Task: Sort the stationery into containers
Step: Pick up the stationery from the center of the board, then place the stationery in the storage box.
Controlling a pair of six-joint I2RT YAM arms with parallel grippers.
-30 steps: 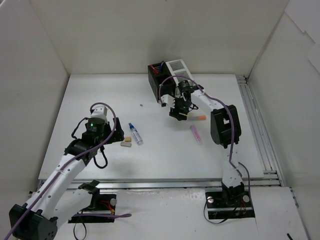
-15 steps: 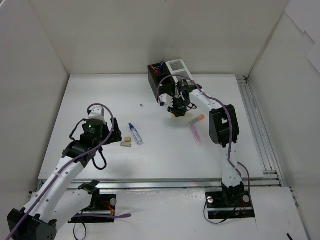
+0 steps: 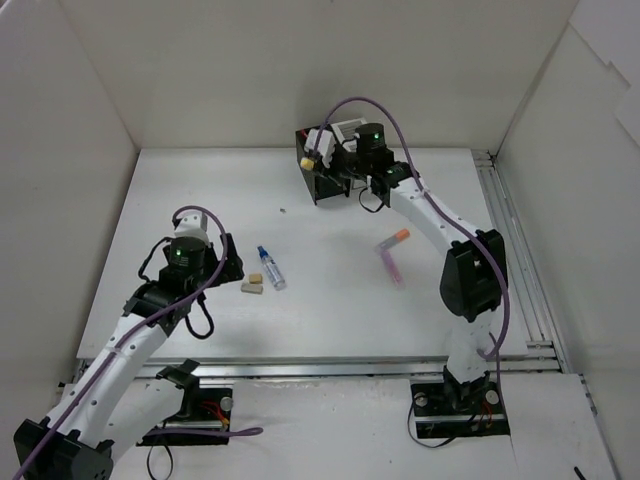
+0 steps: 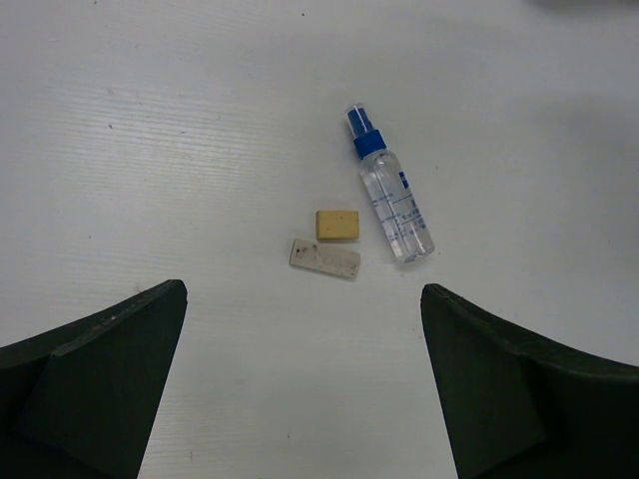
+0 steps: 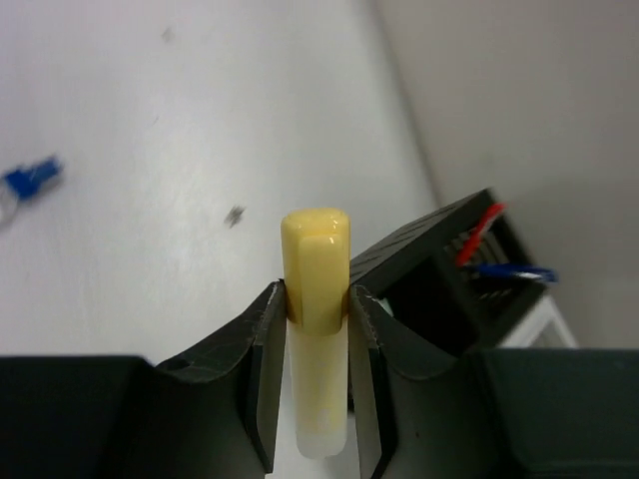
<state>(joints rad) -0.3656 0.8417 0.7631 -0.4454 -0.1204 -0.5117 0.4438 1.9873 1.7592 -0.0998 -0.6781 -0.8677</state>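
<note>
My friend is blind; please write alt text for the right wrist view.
A pale yellow highlighter is pinched between two dark fingers above a white table; a black divided box holding a red pen and a blue pen sits to the right.

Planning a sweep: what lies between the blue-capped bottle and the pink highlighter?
Nothing. In the top external view, the table between the blue-capped bottle and the pink highlighter is bare; the two erasers lie on the bottle's other side.
</note>
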